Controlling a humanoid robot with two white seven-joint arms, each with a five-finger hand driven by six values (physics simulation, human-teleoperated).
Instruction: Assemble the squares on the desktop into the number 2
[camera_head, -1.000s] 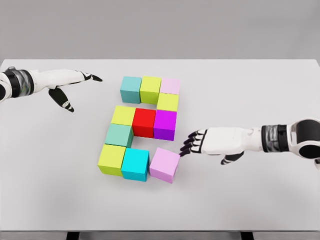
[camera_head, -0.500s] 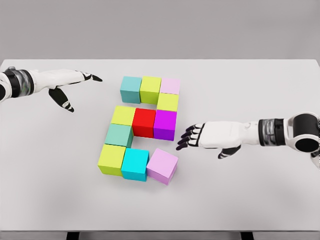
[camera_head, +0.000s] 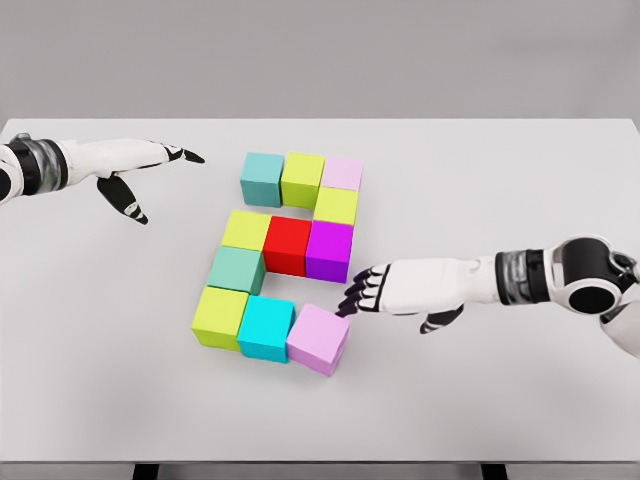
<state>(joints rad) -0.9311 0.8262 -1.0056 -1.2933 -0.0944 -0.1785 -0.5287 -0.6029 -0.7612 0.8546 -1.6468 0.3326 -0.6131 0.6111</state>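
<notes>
Coloured cubes lie on the white table (camera_head: 500, 180) in a 2-like shape. The top row is a teal cube (camera_head: 262, 178), an olive cube (camera_head: 302, 179) and a pale pink cube (camera_head: 342, 173). A yellow cube (camera_head: 336, 206) sits below the pink one. The middle row is yellow (camera_head: 245, 230), red (camera_head: 288, 245), purple (camera_head: 329, 250). A sea-green cube (camera_head: 237, 269) links down to a lime cube (camera_head: 222, 317), a cyan cube (camera_head: 266, 328) and a lilac cube (camera_head: 319, 339), which is slightly rotated. My right hand (camera_head: 362, 293) is open, fingertips at the lilac cube's upper right corner. My left hand (camera_head: 150, 170) hovers open at the far left.
Bare table surface stretches right of and in front of the cubes. The table's front edge runs along the bottom of the view.
My right hand slid left toward the lilac cube, which shifted left and slightly down against the cyan cube and turned a little. The whole bottom row nudged left. The left arm stayed still.
</notes>
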